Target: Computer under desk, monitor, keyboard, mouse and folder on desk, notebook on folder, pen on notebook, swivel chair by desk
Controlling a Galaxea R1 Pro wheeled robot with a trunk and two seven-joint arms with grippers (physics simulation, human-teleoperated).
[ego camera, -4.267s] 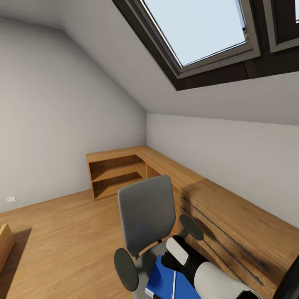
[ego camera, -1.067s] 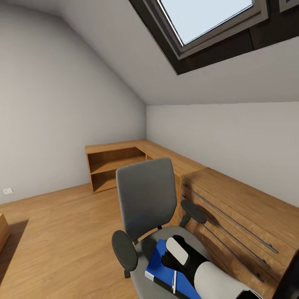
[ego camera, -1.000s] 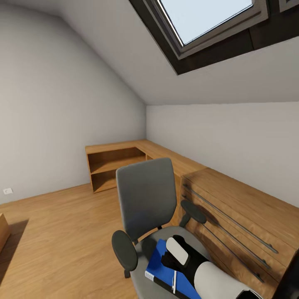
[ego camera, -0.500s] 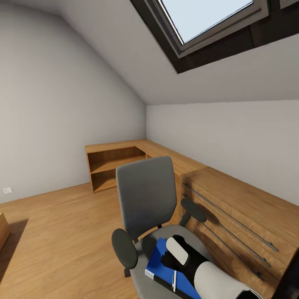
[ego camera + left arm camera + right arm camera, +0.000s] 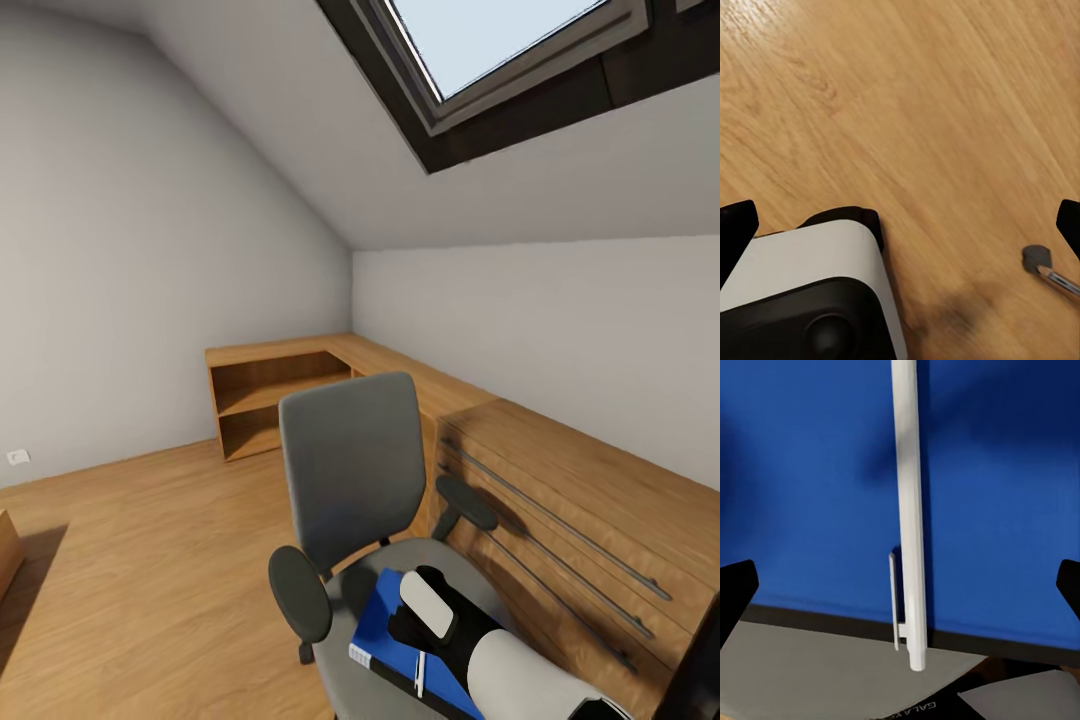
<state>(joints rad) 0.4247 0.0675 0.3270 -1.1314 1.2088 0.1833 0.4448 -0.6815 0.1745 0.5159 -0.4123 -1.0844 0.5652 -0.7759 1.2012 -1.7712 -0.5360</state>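
The swivel chair [image 5: 350, 465] stands just ahead, its grey backrest facing me. On its seat lies the blue folder [image 5: 383, 618], with the white pen [image 5: 420, 673] resting on top. My right arm reaches over the seat, and the right gripper [image 5: 900, 585] hovers open above the folder [image 5: 810, 472], its fingertips on either side of the pen [image 5: 907, 510], apart from it. A dark strip runs along the folder's near edge. My left gripper [image 5: 900, 225] hangs open over the wooden floor. Desk, monitor, keyboard, mouse and computer are out of view, and I cannot make out the notebook.
A low wooden drawer chest [image 5: 580, 520] runs along the right wall, close beside the chair, joining an open wooden shelf unit [image 5: 280, 395] in the corner. A sloped ceiling with a skylight [image 5: 500, 50] is overhead. Bare floor [image 5: 130, 560] lies left. A chair caster [image 5: 1039, 259] sits near my base [image 5: 810, 292].
The head view has shifted, showing more of the chair seat than four seconds ago. Chair, folder and pen keep their places relative to each other.
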